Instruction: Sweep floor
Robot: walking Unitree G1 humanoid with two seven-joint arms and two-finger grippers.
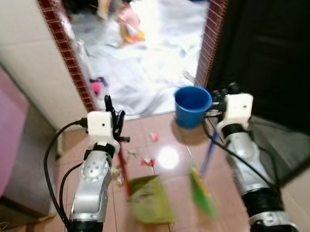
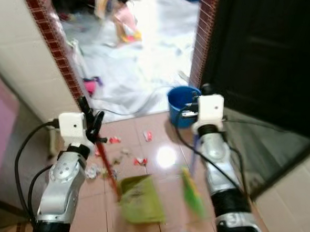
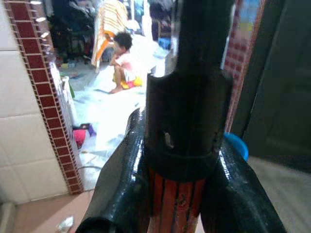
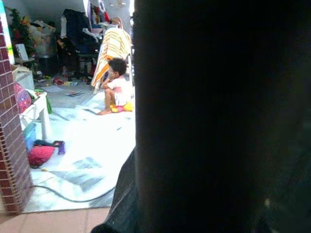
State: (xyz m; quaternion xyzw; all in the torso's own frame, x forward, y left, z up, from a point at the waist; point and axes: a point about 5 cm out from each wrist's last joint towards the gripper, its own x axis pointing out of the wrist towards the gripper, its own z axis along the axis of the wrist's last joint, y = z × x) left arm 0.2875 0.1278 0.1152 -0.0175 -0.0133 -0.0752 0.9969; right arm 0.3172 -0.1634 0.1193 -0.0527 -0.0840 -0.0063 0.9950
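Note:
My left gripper (image 1: 112, 109) is shut on the red-and-black handle (image 3: 183, 126) of a green dustpan (image 1: 148, 200), which rests on the tiled floor in front of me. Its black fingers (image 3: 114, 184) clasp the handle on both sides. My right gripper (image 1: 222, 97) is shut on the blue handle (image 1: 209, 149) of a broom, and the broom's green brush (image 1: 202, 193) is down on the floor beside the dustpan. In the right wrist view the dark handle (image 4: 209, 116) blocks most of the picture. Small scraps of litter (image 1: 147, 161) lie on the tiles beyond the dustpan.
A blue bucket (image 1: 192, 105) stands at the doorway threshold. Brick-edged door posts (image 1: 67, 53) frame an opening to a bright room where a person (image 1: 127, 20) sits on the floor. A dark door (image 1: 277, 50) is to the right and a pink surface (image 1: 3, 125) to the left.

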